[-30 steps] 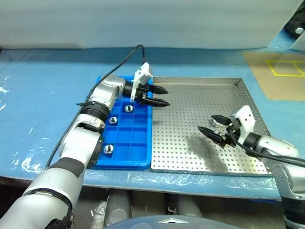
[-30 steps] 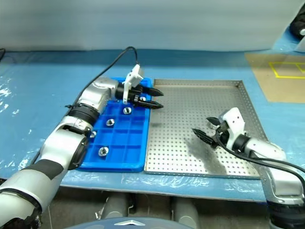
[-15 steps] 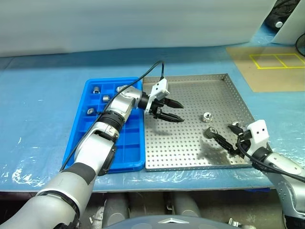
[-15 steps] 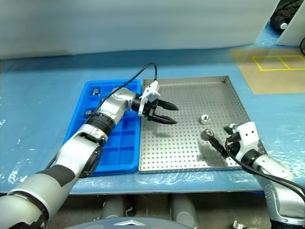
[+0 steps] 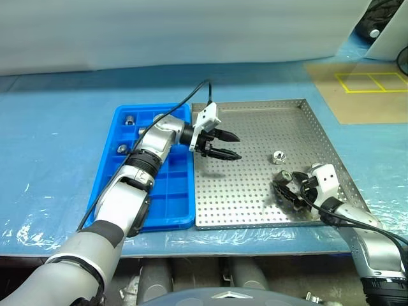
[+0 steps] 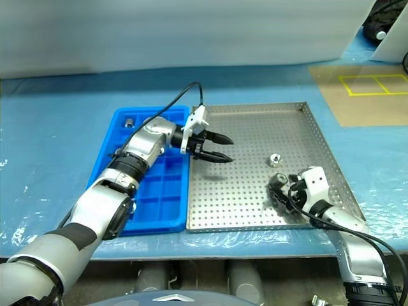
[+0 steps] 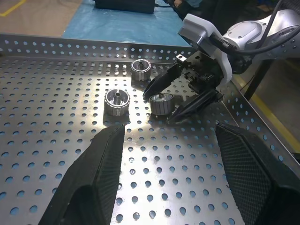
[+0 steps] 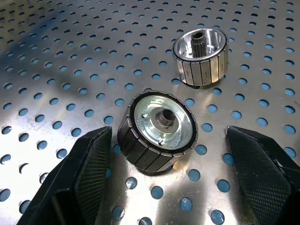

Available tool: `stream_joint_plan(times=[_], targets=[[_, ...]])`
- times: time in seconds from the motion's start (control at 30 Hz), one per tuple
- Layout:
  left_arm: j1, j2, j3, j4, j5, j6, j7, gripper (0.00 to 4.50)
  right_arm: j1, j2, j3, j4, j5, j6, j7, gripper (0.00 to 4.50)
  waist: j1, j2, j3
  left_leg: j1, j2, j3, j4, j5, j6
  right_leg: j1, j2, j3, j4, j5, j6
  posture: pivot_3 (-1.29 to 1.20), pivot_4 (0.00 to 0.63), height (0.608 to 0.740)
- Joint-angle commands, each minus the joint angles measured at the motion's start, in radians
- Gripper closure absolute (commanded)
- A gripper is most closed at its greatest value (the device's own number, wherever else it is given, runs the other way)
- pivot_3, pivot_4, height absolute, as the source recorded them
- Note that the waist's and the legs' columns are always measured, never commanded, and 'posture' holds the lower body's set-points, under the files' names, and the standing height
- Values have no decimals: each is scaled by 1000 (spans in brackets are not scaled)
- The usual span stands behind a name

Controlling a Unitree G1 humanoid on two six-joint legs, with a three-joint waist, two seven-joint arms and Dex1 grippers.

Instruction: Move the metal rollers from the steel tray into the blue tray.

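occluded: blue tray centre (left arm over it) | rollers there unclear

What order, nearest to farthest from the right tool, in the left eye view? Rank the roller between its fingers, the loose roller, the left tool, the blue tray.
1. Ridged silver metal roller, between the right tool's fingers.
2. Loose silver metal roller, just beyond.
3. Left tool, over the grey perforated steel tray.
4. Blue plastic compartment tray, far left.
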Motion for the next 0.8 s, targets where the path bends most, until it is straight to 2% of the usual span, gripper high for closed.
stream_joint_plan(times=[0.03,0.07,0.13,0.27,0.57,0.8], targets=[[-5,25,23,-56,-17,15,-1,1223,-12,-6,24,33,-28,-11,-1,1701,0,0,0,0,0,0,0,0,0,0,0,0,0,0,0,-412,150,740],[-6,32,25,-58,-18,17,1,1223,-19,-9,30,42,-39,-14,-3,2000,0,0,0,0,0,0,0,0,0,0,0,0,0,0,0,-410,150,740],[-15,48,33,-52,-17,22,14,1223,-35,-4,28,39,-19,-18,17,2000,0,0,0,0,0,0,0,0,0,0,0,0,0,0,0,-402,150,740],[-53,111,48,4,7,-24,28,1223,-78,-10,40,45,-47,-21,-4,2831,-1,0,0,0,0,0,-1,0,0,0,0,0,0,0,0,-390,150,740],[-228,224,152,223,4,-62,117,1223,-161,-10,104,-19,-35,13,44,2831,12,0,0,-1,0,0,-3,0,1,-1,0,0,-3,0,0,-340,150,740],[-217,306,197,216,-7,-16,62,1223,-228,-46,174,-132,8,99,140,2831,31,0,1,-2,0,0,-7,0,0,-4,0,0,-3,0,0,-292,150,740]])
